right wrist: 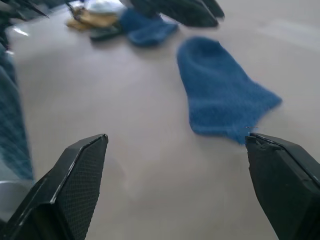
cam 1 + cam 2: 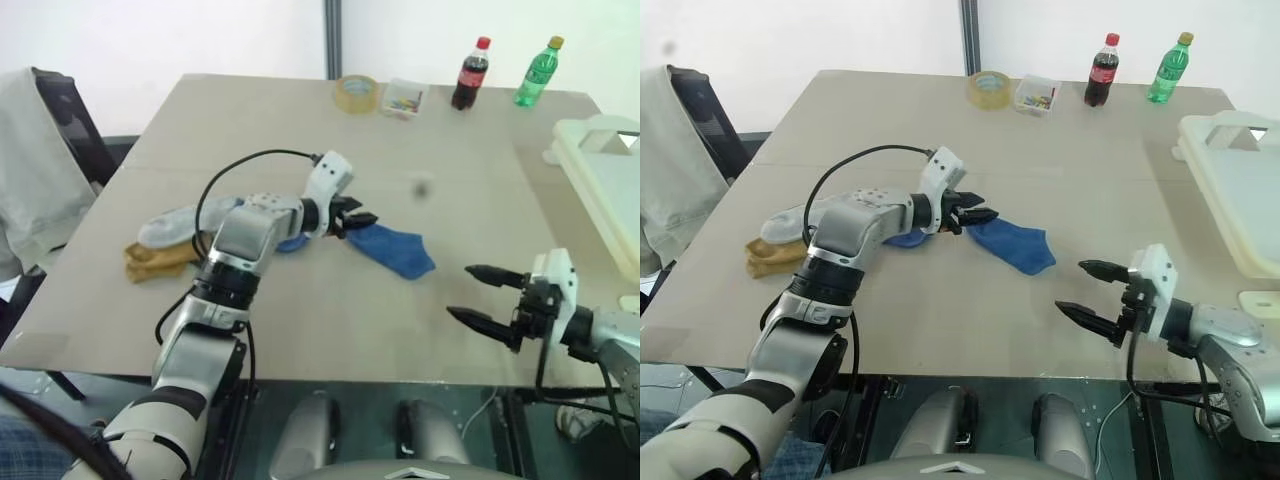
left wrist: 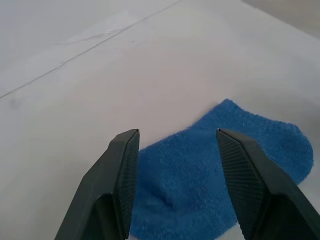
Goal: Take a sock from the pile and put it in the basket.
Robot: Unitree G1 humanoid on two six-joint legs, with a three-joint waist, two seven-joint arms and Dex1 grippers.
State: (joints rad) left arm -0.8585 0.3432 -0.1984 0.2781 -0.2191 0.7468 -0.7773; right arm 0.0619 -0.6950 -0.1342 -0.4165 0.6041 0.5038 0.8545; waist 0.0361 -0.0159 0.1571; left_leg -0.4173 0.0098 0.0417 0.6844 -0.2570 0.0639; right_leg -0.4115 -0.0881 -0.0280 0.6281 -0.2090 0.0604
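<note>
- Currently I count one blue sock (image 2: pixel 395 250) lying flat on the table (image 2: pixel 300 320), apart from the pile (image 2: pixel 170 240) and to its right.
- The pile holds at least three more socks that I can make out: one light grey (image 2: pixel 170 222), one mustard yellow (image 2: pixel 155 260), and a second blue one (image 1: pixel 145 27) partly hidden behind my left arm.
- My left gripper (image 2: pixel 358 219) hovers just over the near end of the loose blue sock; in the left wrist view its two fingers (image 3: pixel 117 185) stand partly apart with nothing between them.
- My right gripper (image 2: pixel 482 296) hangs near the table's front edge, close to the sock, its two fingers spread wide and holding nothing.
- One basket (image 2: pixel 1240 190), off-white, sits at the table's right edge, well apart from both sock and pile.
- At the far edge I count two bottles, one red-capped (image 2: pixel 470 74) and one green (image 2: pixel 537 72), one tape roll (image 2: pixel 357 93) and one small clear box (image 2: pixel 404 99).
</note>
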